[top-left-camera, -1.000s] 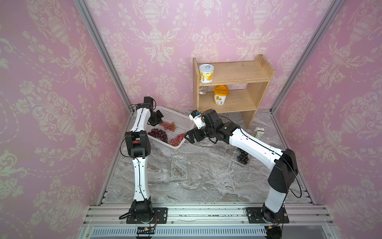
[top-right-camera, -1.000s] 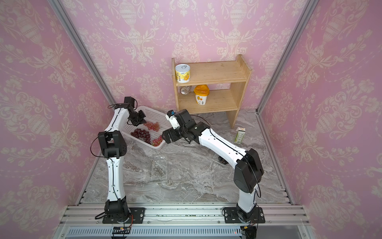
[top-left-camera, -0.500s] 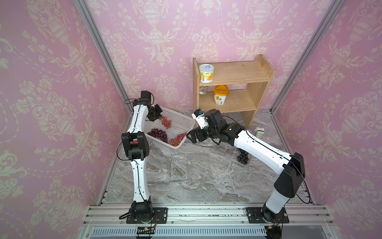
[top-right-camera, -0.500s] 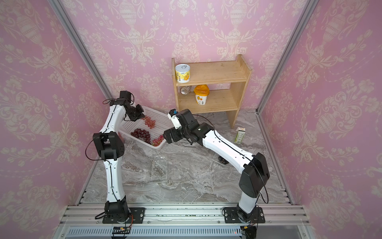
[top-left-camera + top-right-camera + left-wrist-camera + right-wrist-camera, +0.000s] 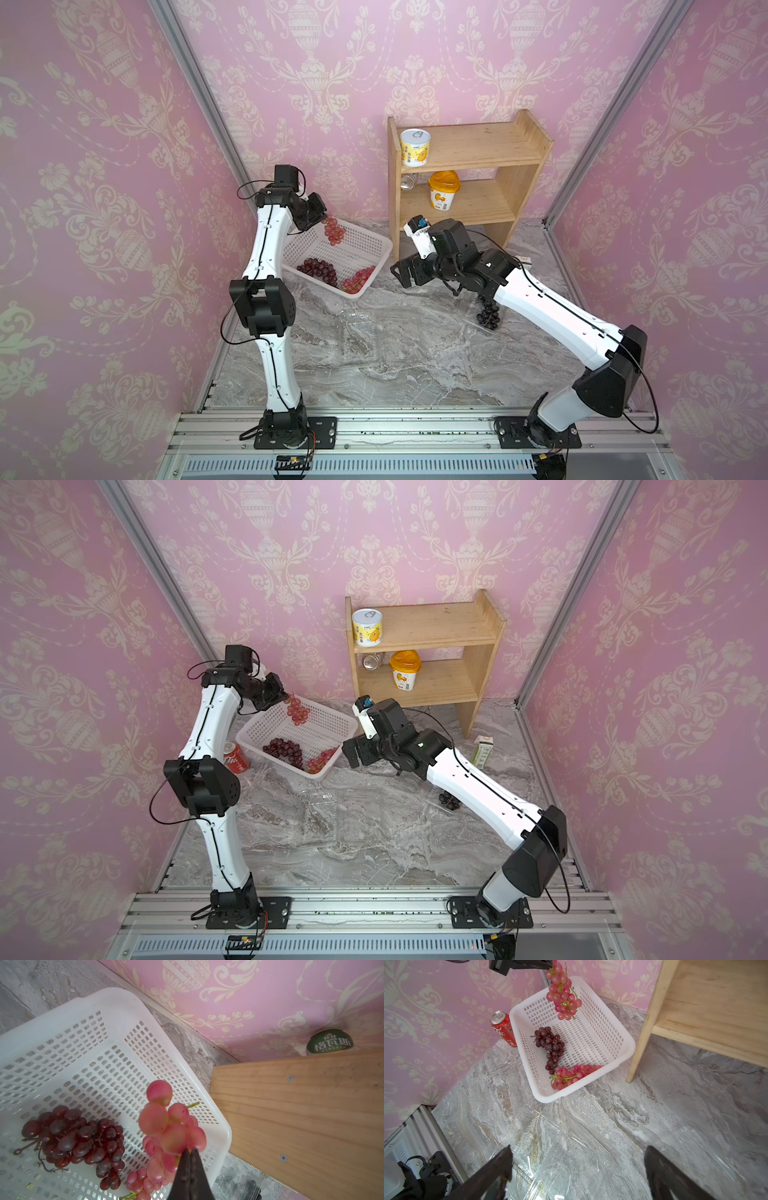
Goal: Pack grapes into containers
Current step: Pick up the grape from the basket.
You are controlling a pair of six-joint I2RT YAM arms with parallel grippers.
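Note:
My left gripper (image 5: 323, 218) (image 5: 190, 1149) is shut on the top of a light pink bunch of grapes (image 5: 334, 230) (image 5: 298, 712) (image 5: 164, 1124) (image 5: 562, 995), which hangs above the far end of the white basket (image 5: 353, 296) (image 5: 320, 776). A dark red bunch (image 5: 318, 268) (image 5: 550, 1047) and another pink bunch (image 5: 359, 279) (image 5: 573, 1075) lie in the basket. An open clear container (image 5: 357, 332) (image 5: 550, 1147) lies in front of the basket. My right gripper (image 5: 405, 274) (image 5: 578, 1148) hovers open over it, holding nothing. A near-black bunch (image 5: 488, 311) (image 5: 449, 801) lies at the right, partly hidden by my right arm.
A wooden shelf (image 5: 469, 187) with two yellow-labelled tubs and a glass jar stands behind my right arm. A red can (image 5: 237, 758) (image 5: 503, 1028) stands left of the basket by the wall. A small carton (image 5: 482, 750) stands right of the shelf.
My left gripper has risen with the pink bunch, lifting it out of the basket. My right gripper has drawn back slightly from the basket, still open.

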